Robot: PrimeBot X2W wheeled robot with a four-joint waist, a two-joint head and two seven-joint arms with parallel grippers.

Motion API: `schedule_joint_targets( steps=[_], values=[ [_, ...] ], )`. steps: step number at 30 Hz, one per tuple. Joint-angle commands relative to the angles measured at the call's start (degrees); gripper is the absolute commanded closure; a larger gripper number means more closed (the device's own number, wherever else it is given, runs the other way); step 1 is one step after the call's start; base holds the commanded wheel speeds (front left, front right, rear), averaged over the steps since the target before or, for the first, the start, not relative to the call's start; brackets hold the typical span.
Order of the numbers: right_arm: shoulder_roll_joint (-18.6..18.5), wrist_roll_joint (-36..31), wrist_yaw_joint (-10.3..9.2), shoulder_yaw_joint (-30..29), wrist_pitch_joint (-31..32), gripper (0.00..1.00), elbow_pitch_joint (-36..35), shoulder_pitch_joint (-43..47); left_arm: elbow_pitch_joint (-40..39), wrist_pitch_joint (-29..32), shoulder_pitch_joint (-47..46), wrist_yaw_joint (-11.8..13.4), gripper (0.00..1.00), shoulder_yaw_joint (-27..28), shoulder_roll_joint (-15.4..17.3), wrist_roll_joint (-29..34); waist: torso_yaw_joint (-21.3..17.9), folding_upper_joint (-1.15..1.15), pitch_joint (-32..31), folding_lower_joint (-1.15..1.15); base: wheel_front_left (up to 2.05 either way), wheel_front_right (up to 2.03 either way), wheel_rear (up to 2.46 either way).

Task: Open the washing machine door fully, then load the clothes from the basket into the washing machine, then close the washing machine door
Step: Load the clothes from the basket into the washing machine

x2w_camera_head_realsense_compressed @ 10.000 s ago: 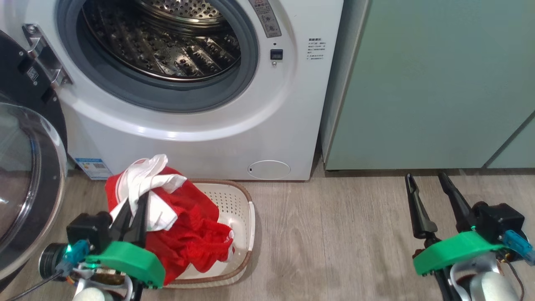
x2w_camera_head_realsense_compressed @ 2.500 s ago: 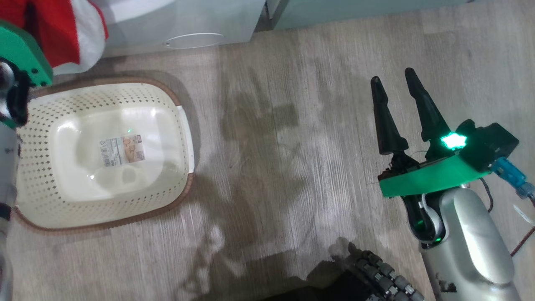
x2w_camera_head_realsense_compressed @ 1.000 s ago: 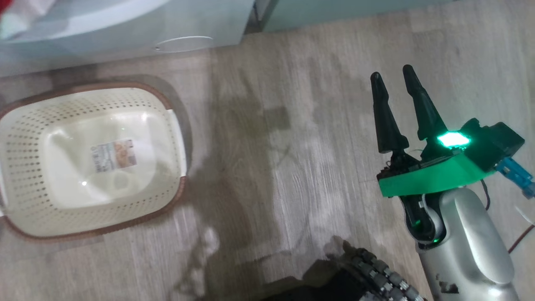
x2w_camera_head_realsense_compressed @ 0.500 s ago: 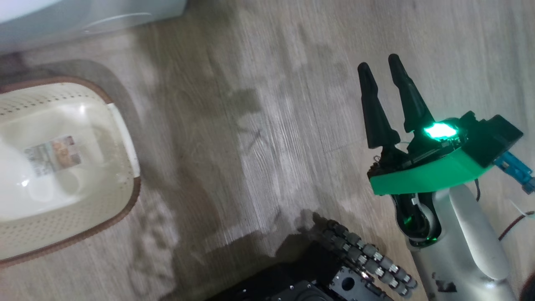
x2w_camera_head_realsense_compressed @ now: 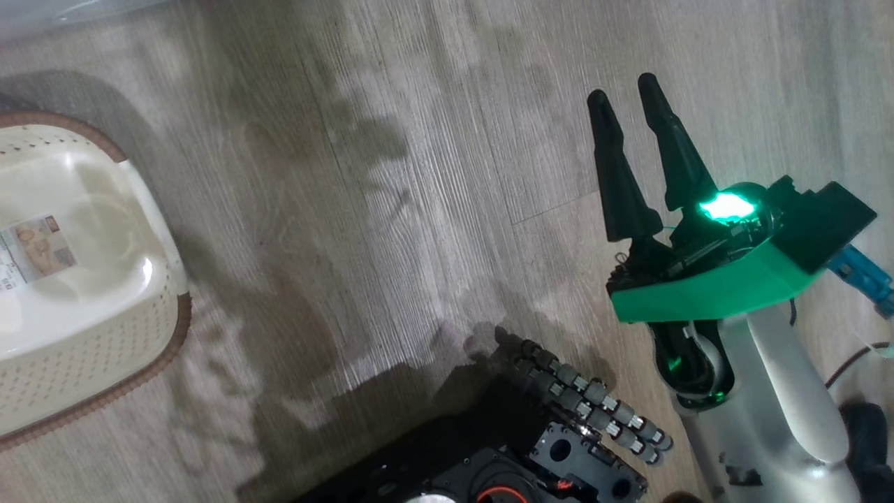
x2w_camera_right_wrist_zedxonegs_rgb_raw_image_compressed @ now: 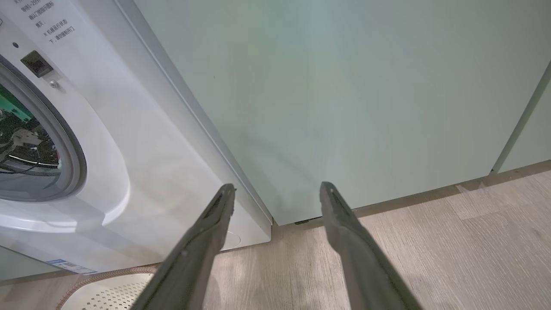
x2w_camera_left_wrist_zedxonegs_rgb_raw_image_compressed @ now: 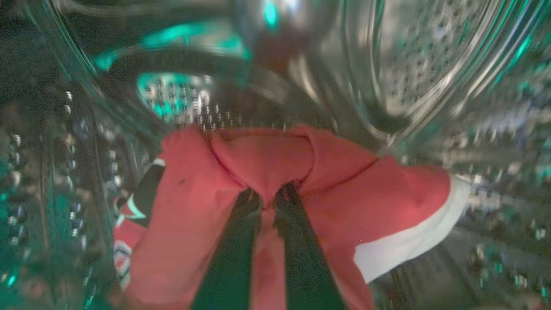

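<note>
In the left wrist view my left gripper (x2w_camera_left_wrist_zedxonegs_rgb_raw_image_compressed: 267,193) is shut on the red clothes (x2w_camera_left_wrist_zedxonegs_rgb_raw_image_compressed: 344,198), which have a white trim. It holds them inside the washing machine's shiny perforated steel drum (x2w_camera_left_wrist_zedxonegs_rgb_raw_image_compressed: 413,64). The cream basket (x2w_camera_head_realsense_compressed: 77,293) lies on the floor at the left of the head view, holding nothing but its bottom label. My right gripper (x2w_camera_head_realsense_compressed: 624,94) hangs open over the wood floor at the right. The white washing machine (x2w_camera_right_wrist_zedxonegs_rgb_raw_image_compressed: 142,142) with its grey gasket shows at the left of the right wrist view. The washing machine door is out of view.
Pale green cabinets (x2w_camera_right_wrist_zedxonegs_rgb_raw_image_compressed: 344,94) stand right of the machine. My dark wheeled base (x2w_camera_head_realsense_compressed: 531,447) shows at the bottom of the head view. Wood floor (x2w_camera_head_realsense_compressed: 391,209) spreads between the basket and my right arm.
The head camera has swung right and down, so the basket slides to the left edge and my base comes into view. The right gripper stays open.
</note>
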Motion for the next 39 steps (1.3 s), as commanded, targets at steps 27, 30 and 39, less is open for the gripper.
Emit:
schedule_joint_targets(
  steps=[27, 30, 39],
  values=[
    [-0.14, -0.93, 0.0, -0.72, -0.37, 0.0, -0.68, 0.96, 9.27, -12.39, 5.11, -3.67, 0.0, -5.46, -1.49, 4.04, 3.53, 0.0, -3.26, -0.01, 0.0, 0.0, 0.0],
    [-0.14, -1.76, 0.0, -1.45, -0.37, 0.0, -0.45, 1.46, 7.51, -14.25, 7.96, -2.62, 0.0, -4.78, -2.89, 3.38, 4.6, 0.0, -4.6, -0.01, 0.0, 0.0, 0.0],
    [-0.14, -4.94, 0.0, -4.16, -0.37, 0.0, 0.01, 3.02, -11.61, -15.75, 21.93, 1.7, 0.0, 0.19, -7.1, 3.67, 8.55, 0.0, -8.49, -0.01, 0.0, 0.0, 0.0]
  ],
)
